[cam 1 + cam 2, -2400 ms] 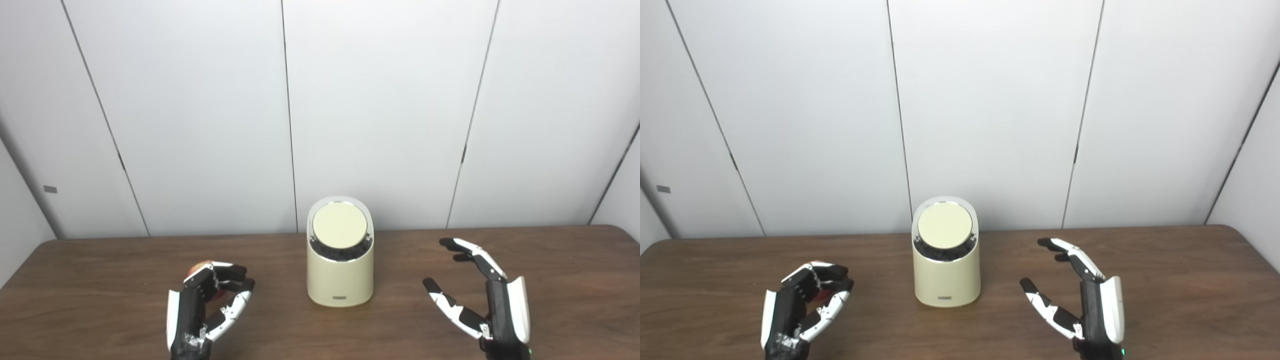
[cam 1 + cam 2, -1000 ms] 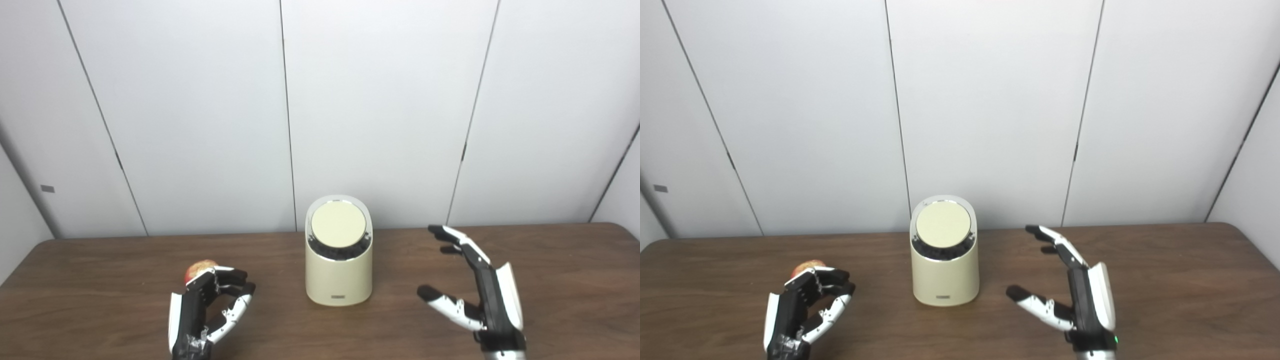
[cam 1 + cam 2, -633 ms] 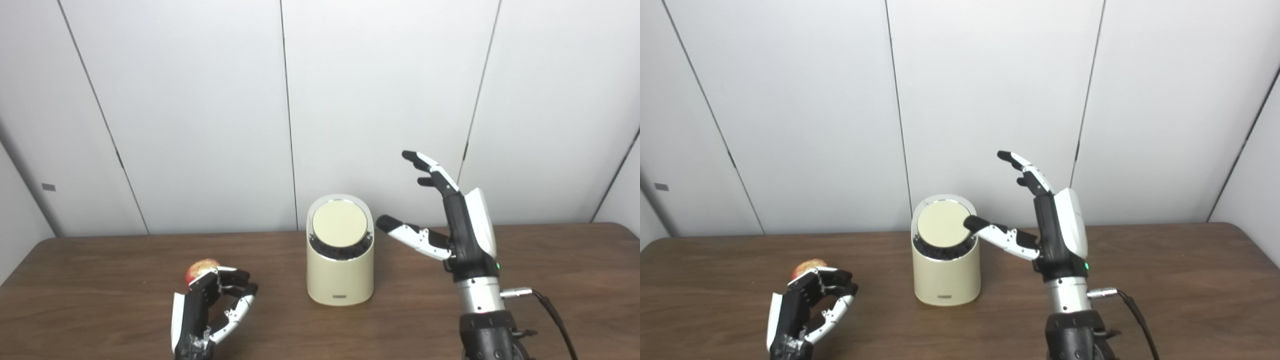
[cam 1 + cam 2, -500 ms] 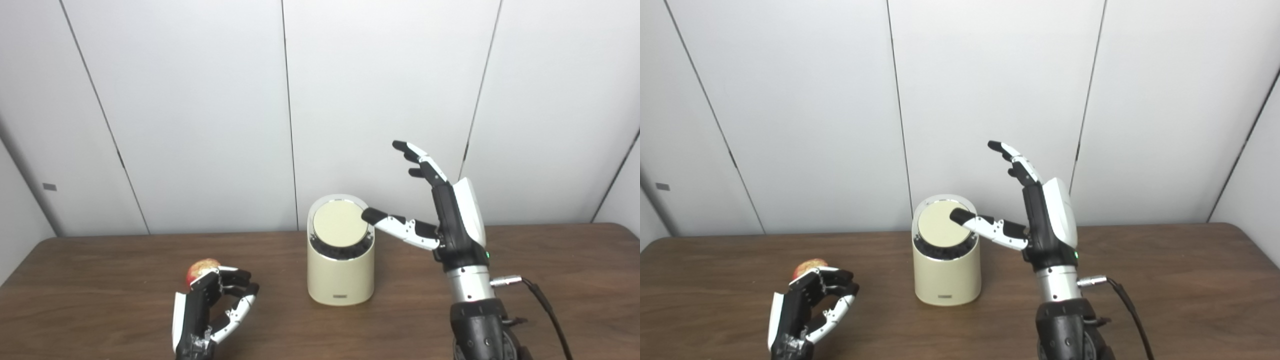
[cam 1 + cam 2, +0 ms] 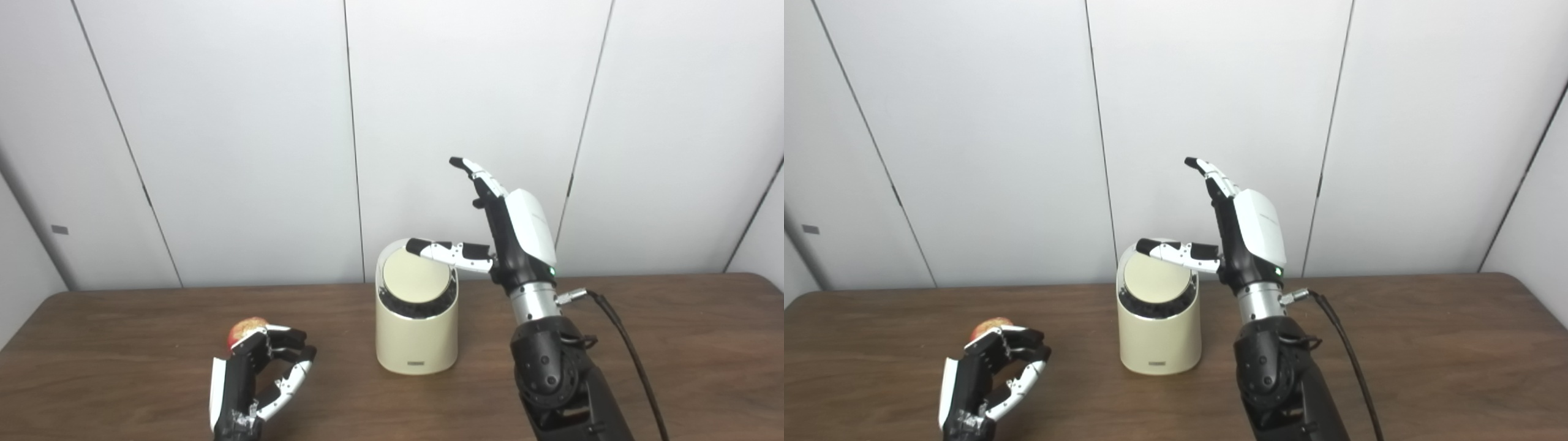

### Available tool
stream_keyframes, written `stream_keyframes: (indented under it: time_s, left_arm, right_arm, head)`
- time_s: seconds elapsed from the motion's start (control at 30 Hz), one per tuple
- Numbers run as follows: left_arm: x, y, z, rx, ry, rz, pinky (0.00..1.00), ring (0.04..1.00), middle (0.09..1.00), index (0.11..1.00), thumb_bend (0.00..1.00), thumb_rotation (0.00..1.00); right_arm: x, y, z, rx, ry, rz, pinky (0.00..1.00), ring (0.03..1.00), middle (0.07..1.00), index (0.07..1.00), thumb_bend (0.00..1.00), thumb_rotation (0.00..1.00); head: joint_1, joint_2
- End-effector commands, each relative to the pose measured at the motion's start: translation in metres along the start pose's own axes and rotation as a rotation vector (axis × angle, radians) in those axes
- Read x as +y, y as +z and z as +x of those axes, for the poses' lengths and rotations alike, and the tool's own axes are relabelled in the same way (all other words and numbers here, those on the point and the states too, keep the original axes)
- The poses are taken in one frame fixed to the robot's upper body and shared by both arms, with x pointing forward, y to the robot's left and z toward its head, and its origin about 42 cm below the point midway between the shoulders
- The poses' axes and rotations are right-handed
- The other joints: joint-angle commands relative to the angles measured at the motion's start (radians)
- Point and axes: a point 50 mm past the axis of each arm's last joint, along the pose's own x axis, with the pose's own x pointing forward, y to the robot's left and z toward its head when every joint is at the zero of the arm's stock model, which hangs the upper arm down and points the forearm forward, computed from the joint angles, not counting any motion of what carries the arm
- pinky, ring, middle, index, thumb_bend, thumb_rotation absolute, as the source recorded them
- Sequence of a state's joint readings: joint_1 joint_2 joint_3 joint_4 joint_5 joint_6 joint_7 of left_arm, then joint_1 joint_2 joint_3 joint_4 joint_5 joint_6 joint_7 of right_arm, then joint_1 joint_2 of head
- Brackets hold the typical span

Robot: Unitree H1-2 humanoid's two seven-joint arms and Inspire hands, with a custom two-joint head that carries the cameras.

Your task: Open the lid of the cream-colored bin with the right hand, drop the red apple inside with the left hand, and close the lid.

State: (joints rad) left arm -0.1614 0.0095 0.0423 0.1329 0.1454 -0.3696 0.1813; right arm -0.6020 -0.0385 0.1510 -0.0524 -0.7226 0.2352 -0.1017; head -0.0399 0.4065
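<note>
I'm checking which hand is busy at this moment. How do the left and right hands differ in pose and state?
The left hand hovers low over the table, fingers curled beside the red apple; the right hand is raised above the table. The left hand's fingers are bent, while the right hand is spread open, thumb over the cream bin's lid. Both are black and white.

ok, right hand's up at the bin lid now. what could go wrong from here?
1. The right hand is open, only its thumb across the top edge of the closed lid; it may slip off.
2. A sideways push could tip the cream-colored bin.
3. The left hand sits beside the red apple, not clearly gripping it.
</note>
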Motion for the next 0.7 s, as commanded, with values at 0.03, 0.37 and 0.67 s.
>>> stream_keyframes:
  time_s: [0.03, 0.37, 0.67]
  left_arm:
    - [-0.006, 0.010, 0.012, -0.074, -0.011, -0.014, 0.50, 0.563, 0.581, 0.492, 0.48, 0.07]
    - [-0.006, 0.012, 0.012, -0.079, -0.006, -0.001, 0.49, 0.554, 0.576, 0.492, 0.48, 0.07]
    - [-0.007, 0.013, 0.013, -0.076, -0.001, -0.002, 0.50, 0.555, 0.576, 0.493, 0.48, 0.07]
  right_arm:
    - [-0.006, 0.012, 0.019, -0.045, -0.012, -0.035, 0.57, 0.804, 0.928, 0.922, 0.92, 0.42]
    - [0.013, -0.005, 0.015, 0.018, 0.053, -0.156, 0.74, 0.864, 0.896, 0.894, 0.92, 0.46]
    - [0.019, -0.020, 0.005, 0.067, 0.132, -0.206, 0.86, 0.920, 0.926, 0.915, 0.93, 0.45]
  head:
    - [0.001, 0.003]
    - [0.008, 0.006]
    - [0.011, 0.011]
